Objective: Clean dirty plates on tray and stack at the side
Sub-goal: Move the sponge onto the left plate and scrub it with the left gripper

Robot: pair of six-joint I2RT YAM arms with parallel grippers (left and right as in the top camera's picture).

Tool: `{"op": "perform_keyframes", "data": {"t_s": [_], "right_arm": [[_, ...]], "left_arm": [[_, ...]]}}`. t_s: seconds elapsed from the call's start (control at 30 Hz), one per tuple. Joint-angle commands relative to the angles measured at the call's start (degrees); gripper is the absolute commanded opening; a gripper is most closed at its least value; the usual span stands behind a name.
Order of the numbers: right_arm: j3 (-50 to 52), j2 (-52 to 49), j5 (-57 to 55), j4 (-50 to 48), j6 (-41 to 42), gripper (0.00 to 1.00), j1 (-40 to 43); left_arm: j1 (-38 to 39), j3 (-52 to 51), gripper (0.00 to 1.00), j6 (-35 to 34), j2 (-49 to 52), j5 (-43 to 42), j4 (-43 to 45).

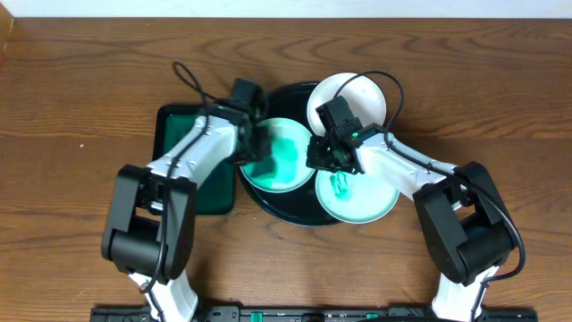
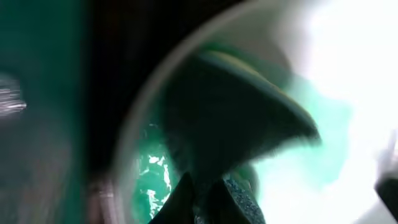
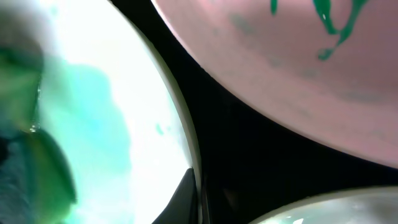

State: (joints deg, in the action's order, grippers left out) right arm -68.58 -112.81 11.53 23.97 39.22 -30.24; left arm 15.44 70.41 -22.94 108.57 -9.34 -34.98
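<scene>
On the black tray (image 1: 288, 209) lie three plates. The middle mint plate (image 1: 288, 154) is smeared with green paint. My left gripper (image 1: 259, 152) presses a dark sponge (image 2: 236, 130) onto this plate and is shut on it (image 2: 208, 199). At the plate's right edge, my right gripper (image 1: 323, 159) is shut on the rim (image 3: 198, 193), and the smear (image 3: 93, 118) shows to its left. A second mint plate (image 1: 362, 195) with green paint strokes lies at the front right. The white plate (image 1: 353, 100) lies at the back right.
A dark green rectangular tray (image 1: 192, 170) lies left of the black tray, under my left arm. Brown wood tabletop (image 1: 80, 98) surrounds both trays. Cables loop over both arms.
</scene>
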Motion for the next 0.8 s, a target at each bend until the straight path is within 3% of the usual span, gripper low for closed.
{"op": "perform_keyframes", "data": {"t_s": [0.0,0.1,0.4,0.73,0.77], "right_arm": [[1.11,-0.61,-0.52,1.84,-1.62,0.01,0.26],[1.11,-0.61,-0.52,1.84,-1.62,0.01,0.26],[1.11,-0.61,-0.52,2.16,-1.62,0.01,0.26],[1.11,-0.61,-0.52,2.75,-1.62,0.01,0.26],[1.11,-0.61,-0.52,2.64,-1.62,0.01,0.26]], "left_arm": [[-2.93,-1.11,0.07,-0.31,1.68,14.73,-0.98],[-2.67,-1.11,0.07,-0.24,1.68,12.96,-0.79],[2.16,-1.11,0.07,0.11,3.39,-7.23,2.91],[7.8,-1.11,0.07,-0.07,7.8,-17.88,7.32],[7.78,-1.07,0.07,-0.04,7.8,-22.12,8.57]]}}
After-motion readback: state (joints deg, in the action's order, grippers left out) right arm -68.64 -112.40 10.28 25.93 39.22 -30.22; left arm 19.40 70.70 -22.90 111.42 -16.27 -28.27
